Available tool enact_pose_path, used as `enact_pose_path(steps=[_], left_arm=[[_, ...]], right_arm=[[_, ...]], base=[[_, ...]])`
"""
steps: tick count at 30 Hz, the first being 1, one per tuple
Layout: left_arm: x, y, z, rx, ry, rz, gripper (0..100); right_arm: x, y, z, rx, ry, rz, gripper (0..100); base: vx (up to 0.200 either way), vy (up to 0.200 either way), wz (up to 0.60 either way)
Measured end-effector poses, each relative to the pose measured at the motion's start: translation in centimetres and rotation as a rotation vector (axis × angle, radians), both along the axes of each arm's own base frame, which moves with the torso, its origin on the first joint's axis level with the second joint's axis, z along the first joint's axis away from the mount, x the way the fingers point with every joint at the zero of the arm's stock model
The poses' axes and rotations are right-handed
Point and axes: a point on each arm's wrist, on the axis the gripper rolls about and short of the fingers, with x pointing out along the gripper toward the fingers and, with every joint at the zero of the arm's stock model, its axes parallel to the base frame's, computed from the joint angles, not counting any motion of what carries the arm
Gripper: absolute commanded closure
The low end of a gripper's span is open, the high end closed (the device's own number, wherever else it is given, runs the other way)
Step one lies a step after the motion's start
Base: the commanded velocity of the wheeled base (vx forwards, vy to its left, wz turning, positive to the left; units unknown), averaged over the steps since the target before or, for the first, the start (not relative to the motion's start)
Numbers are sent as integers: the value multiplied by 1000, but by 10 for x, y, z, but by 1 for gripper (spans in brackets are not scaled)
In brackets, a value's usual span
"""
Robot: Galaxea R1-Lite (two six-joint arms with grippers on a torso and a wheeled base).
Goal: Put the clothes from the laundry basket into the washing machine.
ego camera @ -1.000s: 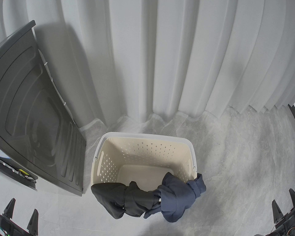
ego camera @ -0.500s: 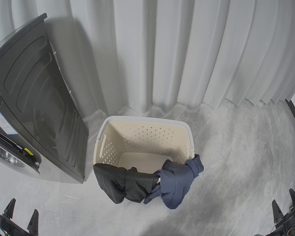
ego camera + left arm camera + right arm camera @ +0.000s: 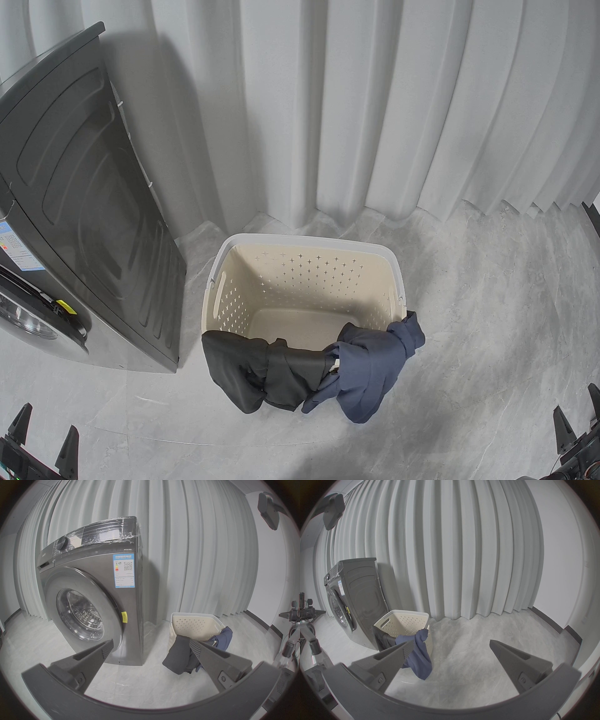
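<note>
A cream laundry basket (image 3: 306, 240) stands on the floor in front of me. A dark grey garment (image 3: 262, 375) and a blue garment (image 3: 369, 369) hang over its near rim, side by side. The basket's bottom is bare. The grey washing machine (image 3: 75, 206) stands to the basket's left, and its round glass door (image 3: 79, 616) faces my left gripper. My left gripper (image 3: 47, 425) is open and low at the near left, well short of the basket. On the near right, my right gripper (image 3: 576, 406) is open too, away from the clothes. Both hold nothing.
White pleated curtains (image 3: 350, 112) hang right behind the basket and washer. Grey floor (image 3: 500, 325) lies open to the basket's right and in front of it. A dark skirting board (image 3: 550, 620) runs along the right wall.
The whole head picture has shifted, so the camera moved: washer and basket sit differently in frame. Clothes and basket keep their places relative to one another.
</note>
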Motion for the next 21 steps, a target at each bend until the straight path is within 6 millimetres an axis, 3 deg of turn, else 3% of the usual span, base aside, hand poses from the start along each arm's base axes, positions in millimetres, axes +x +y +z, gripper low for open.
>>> enact_pose_path(steps=[13,16,21], left_arm=[[0,0,0,0,1,0,0],[0,0,0,0,0,0,0],[0,0,0,-1,2,-1,0]], right_arm=[[0,0,0,-1,0,2,0],[0,0,0,-1,1,2,0],[0,0,0,-1,0,1,0]], base=[[0,200,0],[0,0,0],[-200,0,0]])
